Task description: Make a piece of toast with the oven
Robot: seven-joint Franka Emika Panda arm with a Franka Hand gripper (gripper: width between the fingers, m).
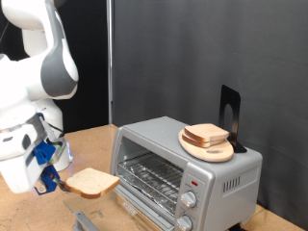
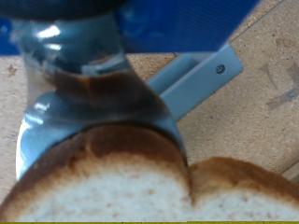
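My gripper hangs at the exterior view's lower left, shut on the handle of a metal spatula carrying the piece of toast, a pale slice with a tan crust lying flat on the blade. The slice juts toward the oven, a silver countertop unit at the lower right. Its door is dropped open, showing the wire rack. In the wrist view the toast fills the lower part, resting on the shiny spatula blade. My gripper bites on the spatula's handle.
A round light-wood board carrying more bread slices rests on the oven's roof, with a black stand behind it. Knobs run down the oven's right front. A grey door handle bar lies over the wooden table.
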